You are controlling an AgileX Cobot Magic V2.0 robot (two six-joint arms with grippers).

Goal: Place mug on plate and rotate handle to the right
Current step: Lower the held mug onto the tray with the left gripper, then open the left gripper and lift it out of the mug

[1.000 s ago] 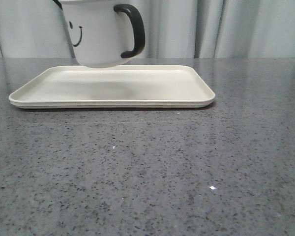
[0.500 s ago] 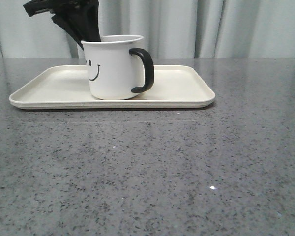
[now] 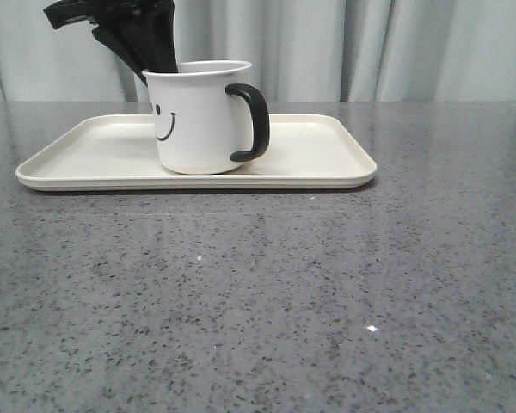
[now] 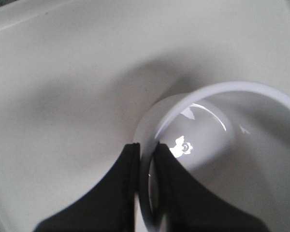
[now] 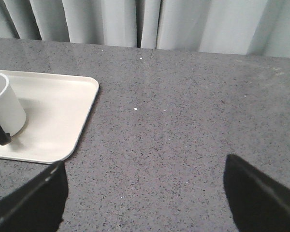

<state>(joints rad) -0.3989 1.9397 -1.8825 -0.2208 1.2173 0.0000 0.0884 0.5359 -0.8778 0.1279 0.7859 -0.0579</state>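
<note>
We saw a grey speckled table (image 3: 327, 301) carrying the plate (image 3: 318, 159), a wide cream tray lying with its long side across the front view. On it, at about the tray's middle, stood the mug (image 3: 198, 120), upright, its base flat on the tray floor. The handle (image 3: 251, 122) pointed toward the robot's right and slightly toward the camera, so we judged the placing done and the turning all but done.

The left gripper (image 3: 159, 60) came down from above at the mug's far left rim. In the left wrist view its two dark fingers (image 4: 118, 193) straddled the white wall, one inside the cup and one outside, closed tight on the rim with no gap showing. We took it to be gripping the mug.

The right gripper (image 5: 145, 198) hung over bare table well to the right of the tray, its fingers spread wide and holding nothing.

The relation that mattered: the mug sat directly under the left gripper, its axis vertical, handle on the side opposite the pinch. Any final twist would belong to the left arm, about that upright axis; otherwise it needed only to let go and lift straight up.
</note>
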